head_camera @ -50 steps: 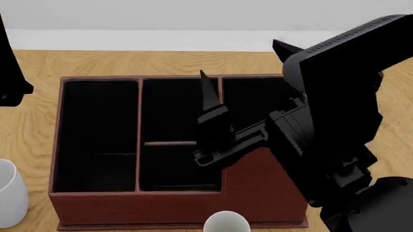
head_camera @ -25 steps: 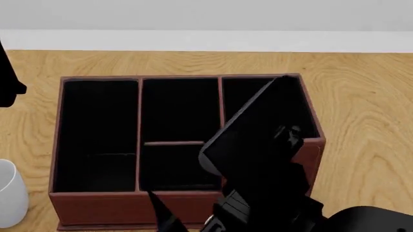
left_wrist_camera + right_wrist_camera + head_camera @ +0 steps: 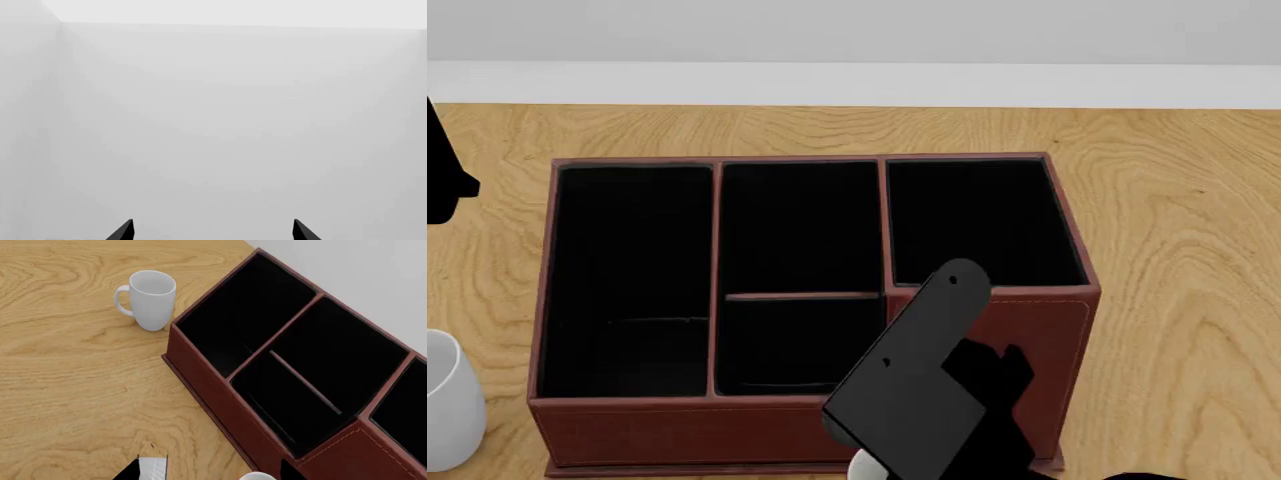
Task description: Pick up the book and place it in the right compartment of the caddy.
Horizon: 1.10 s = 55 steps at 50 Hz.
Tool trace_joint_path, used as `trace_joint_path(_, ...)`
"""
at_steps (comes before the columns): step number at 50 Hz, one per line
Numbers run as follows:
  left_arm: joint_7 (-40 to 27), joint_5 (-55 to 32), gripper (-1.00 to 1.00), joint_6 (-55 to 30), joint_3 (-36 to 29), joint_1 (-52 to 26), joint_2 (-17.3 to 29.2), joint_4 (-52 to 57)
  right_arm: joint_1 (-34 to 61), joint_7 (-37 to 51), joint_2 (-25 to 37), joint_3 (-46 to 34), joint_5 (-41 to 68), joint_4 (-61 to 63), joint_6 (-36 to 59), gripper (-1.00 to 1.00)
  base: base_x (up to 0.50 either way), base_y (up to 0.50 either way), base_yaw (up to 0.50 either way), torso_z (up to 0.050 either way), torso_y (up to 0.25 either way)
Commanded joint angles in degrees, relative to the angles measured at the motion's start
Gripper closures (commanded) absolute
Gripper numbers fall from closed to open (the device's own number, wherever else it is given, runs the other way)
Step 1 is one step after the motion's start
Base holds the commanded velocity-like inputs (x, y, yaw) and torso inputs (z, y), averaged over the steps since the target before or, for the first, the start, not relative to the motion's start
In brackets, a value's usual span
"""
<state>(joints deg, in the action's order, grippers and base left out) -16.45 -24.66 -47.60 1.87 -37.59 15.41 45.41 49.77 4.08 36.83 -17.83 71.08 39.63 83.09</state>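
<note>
Wooden table under the caddy; both arms' fingers spread apart, gripping nothing.

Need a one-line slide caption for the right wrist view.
White mug stands on the wooden table beside the reddish-brown caddy, its black-lined compartments open.

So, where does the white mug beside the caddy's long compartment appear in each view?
Head view: the mug is at the lower left edge, cut off, beside the caddy.
Right wrist view: the mug is whole, in the picture's upper left, at the caddy's corner.
Left wrist view: not in it; only a pale wall.
Shared landmark: the long compartment.
</note>
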Motion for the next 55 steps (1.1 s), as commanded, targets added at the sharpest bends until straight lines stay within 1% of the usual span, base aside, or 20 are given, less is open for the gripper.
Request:
trace_joint_path(1, -0.07, 0.02, -1.0, 0.96, -0.21, 0.45, 0.08, -0.72, -2.12, -2.29, 2.29, -5.1, -4.7, -0.56, -2.52, -1.0, 0.0, 0.0, 0.0, 0.0, 0.0)
trace_joint_path(22, -0.69, -0.43, -1.0, 1.32, -0.35, 0.88, 0.44, -0.82, -7.17, -4.6, 5.27, -10.93, -7.21, 0.89, -4.93, -1.0, 0.0, 0.0, 0.0, 0.0, 0.0)
trace_joint_path(42, -1.1, -0.73, -1.0, 2.17, -0.3, 1.84, 0.84, -1.12, -8.1, -6.14, 4.87, -15.59, -10.42, -0.22, -7.25, -1.0, 0.0, 0.0, 0.0, 0.0, 0.0)
trace_joint_path(55, -1.32, -1.12, -1.0, 2.47, -0.31, 1.98, 1.04, -1.28, -8.45, -8.88, 4.64, -20.42, -15.76, -3.62, -10.67, -1.0, 0.0, 0.0, 0.0, 0.0, 0.0)
